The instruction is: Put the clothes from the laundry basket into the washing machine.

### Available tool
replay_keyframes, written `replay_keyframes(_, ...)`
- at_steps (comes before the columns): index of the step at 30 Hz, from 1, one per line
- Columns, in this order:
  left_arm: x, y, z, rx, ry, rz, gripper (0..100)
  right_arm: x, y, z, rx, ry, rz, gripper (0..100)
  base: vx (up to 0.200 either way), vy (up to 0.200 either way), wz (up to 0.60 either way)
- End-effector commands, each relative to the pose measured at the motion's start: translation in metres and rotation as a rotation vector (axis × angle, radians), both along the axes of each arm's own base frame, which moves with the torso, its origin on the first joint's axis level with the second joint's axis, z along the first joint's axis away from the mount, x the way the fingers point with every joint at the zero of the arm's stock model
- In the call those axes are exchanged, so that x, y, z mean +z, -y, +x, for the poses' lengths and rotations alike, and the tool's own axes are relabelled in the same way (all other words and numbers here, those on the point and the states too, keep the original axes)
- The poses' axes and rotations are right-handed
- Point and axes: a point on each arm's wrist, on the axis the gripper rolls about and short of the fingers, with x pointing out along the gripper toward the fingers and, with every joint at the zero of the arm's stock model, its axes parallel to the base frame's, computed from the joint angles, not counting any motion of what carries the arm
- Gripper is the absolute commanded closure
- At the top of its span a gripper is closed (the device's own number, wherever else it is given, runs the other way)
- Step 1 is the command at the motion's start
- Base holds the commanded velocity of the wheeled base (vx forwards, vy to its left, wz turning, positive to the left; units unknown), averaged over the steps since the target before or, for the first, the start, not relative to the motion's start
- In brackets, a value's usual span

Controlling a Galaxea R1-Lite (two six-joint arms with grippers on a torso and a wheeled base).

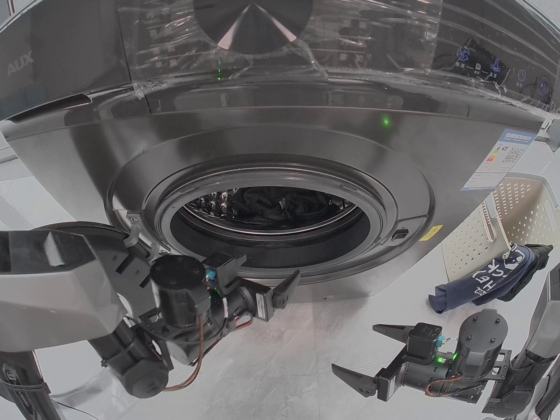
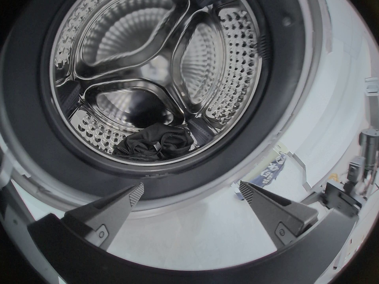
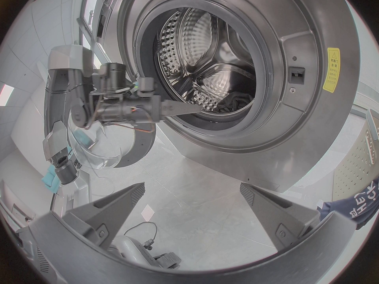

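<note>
The washing machine (image 1: 408,164) stands with its round opening (image 1: 268,217) uncovered. A black garment (image 1: 274,202) lies at the bottom of the steel drum (image 2: 158,60), also visible as a dark heap (image 2: 156,142) (image 3: 235,101). My left gripper (image 1: 274,290) (image 2: 191,188) hangs open and empty just below and in front of the opening. At the right, a navy garment with white print (image 1: 490,281) (image 3: 355,206) drapes over the edge of the white perforated laundry basket (image 1: 519,205). My right gripper (image 1: 356,348) (image 3: 191,188) is open and empty, well above the floor, left of that garment.
The machine's door (image 3: 118,150) is swung wide to the left, behind my left arm. Pale tiled floor (image 1: 303,351) stretches between the two arms. A cable and a white device (image 3: 146,237) lie on the floor. Plastic film covers the control panel (image 1: 291,30).
</note>
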Motion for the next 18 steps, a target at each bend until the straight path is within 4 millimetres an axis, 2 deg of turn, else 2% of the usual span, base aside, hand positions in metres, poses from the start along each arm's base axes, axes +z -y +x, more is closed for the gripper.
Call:
replay_keyframes(1,0.019,-0.017,-0.056,-0.092,0.044,-0.048,0,0.002,0.01,-0.004,-0.016,-0.005,-0.006,0,0.0,0.0,0.0)
replay_keyframes(9,0.01,-0.024,-0.088,-0.153,-0.004,0.007,0,0.014,0.019,-0.005,-0.049,0.032,0.031,0,0.0,0.0,0.0)
replay_keyframes(14,0.017,-0.027,-0.097,-0.168,0.012,-0.012,0,0.022,0.023,-0.006,-0.06,0.06,0.06,0,0.0,0.0,0.0)
replay_keyframes(17,0.022,-0.034,-0.1,-0.154,0.025,-0.018,0,0.03,0.028,-0.007,-0.128,0.093,0.078,0,0.0,0.0,0.0)
replay_keyframes(18,0.024,-0.037,-0.102,-0.15,0.03,-0.022,0,0.032,0.029,-0.007,-0.14,0.102,0.084,0,-0.2,0.0,0.0)
